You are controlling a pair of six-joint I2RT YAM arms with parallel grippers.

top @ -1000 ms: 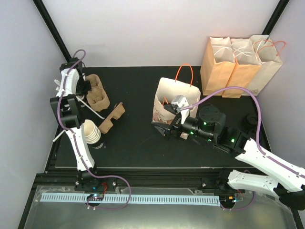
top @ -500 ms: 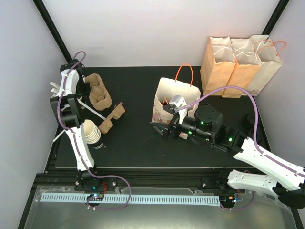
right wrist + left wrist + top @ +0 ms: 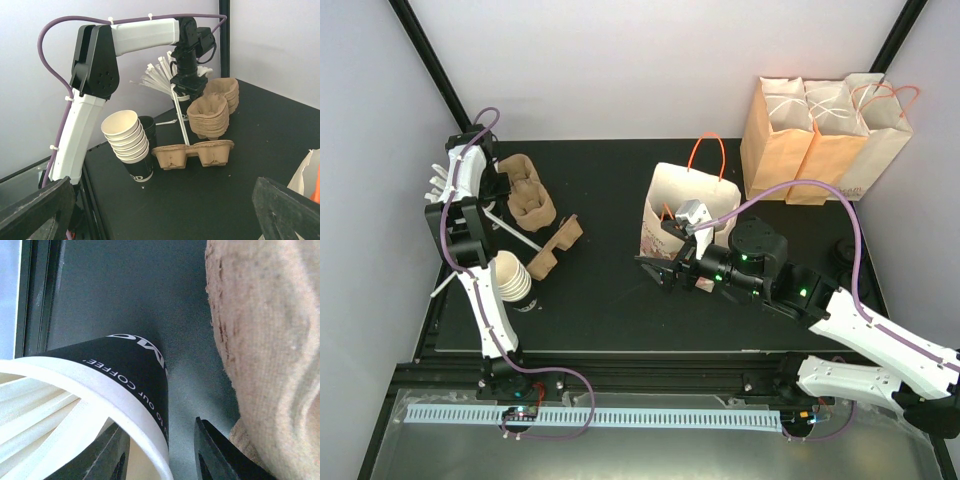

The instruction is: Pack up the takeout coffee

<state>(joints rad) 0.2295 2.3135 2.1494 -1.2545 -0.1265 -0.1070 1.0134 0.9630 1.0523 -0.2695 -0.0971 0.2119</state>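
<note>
The takeout coffee with its black lid shows in no view. My left gripper (image 3: 488, 188) (image 3: 157, 424) hangs at the far left over a black paper cup (image 3: 130, 365) (image 3: 182, 109) that holds white straws (image 3: 155, 77). Its jaws stand apart, one finger inside the cup's white rim and the other outside it. My right gripper (image 3: 658, 270) (image 3: 164, 181) hovers wide open and empty over the table's middle. It sits just in front of an open white paper bag (image 3: 685, 205) with orange handles.
A leaning stack of white-lined cups (image 3: 510, 275) (image 3: 127, 142) stands front left. Brown pulp carriers are stacked (image 3: 525, 195) (image 3: 212, 112), with more lying flat (image 3: 555, 245) (image 3: 192, 152). Three brown bags (image 3: 820, 130) stand back right, loose black lids (image 3: 842, 252) at the right edge.
My left gripper's jaws have opened over the straw cup. The right arm has shifted slightly left and stays open.
</note>
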